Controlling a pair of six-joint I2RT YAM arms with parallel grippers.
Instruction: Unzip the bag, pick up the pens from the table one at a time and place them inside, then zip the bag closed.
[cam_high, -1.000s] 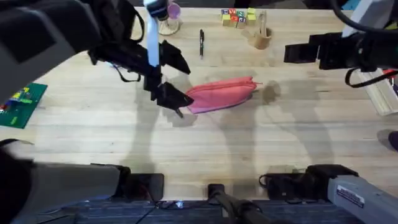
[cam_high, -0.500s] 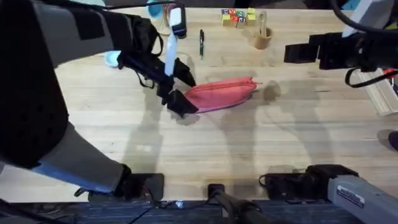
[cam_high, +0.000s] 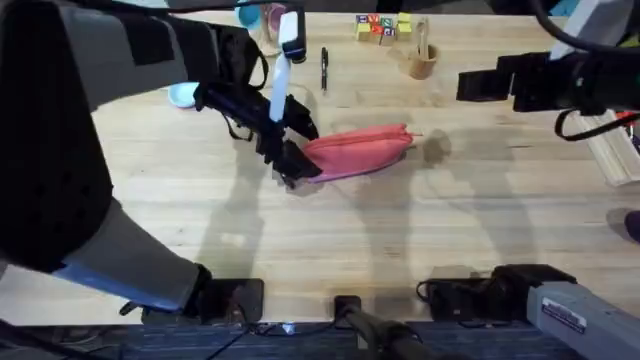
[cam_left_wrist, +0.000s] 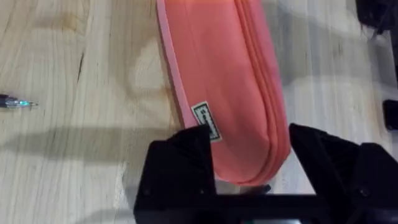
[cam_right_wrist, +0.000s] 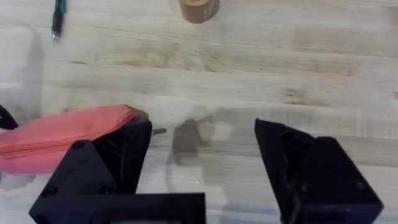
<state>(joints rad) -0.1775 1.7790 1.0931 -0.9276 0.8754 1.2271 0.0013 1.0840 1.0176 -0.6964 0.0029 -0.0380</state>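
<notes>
The coral-pink bag (cam_high: 358, 151) lies zipped on the table (cam_high: 330, 235), a little behind its centre. My left gripper (cam_high: 297, 166) is down at the bag's left end. In the left wrist view the left gripper (cam_left_wrist: 252, 158) is open, and its two black fingers straddle that end of the bag (cam_left_wrist: 224, 74). A black pen (cam_high: 324, 70) lies behind the bag, its tip (cam_left_wrist: 12, 102) showing in the left wrist view. My right gripper (cam_high: 464, 86) hangs open above the back right of the table. The right wrist view looks down past the right gripper (cam_right_wrist: 202, 152) on the bag's zipper end (cam_right_wrist: 74, 138) and the pen (cam_right_wrist: 57, 15).
A wooden cup (cam_high: 421, 62) and coloured blocks (cam_high: 381, 26) stand at the back edge. Beside the left arm sit a pale blue bowl (cam_high: 181, 95) and a pink cup (cam_high: 273, 17). A white object (cam_high: 618, 150) lies at the right edge.
My left gripper has swung right and come down over the bag's left end. The bag, the pen and the right arm have stayed put.
</notes>
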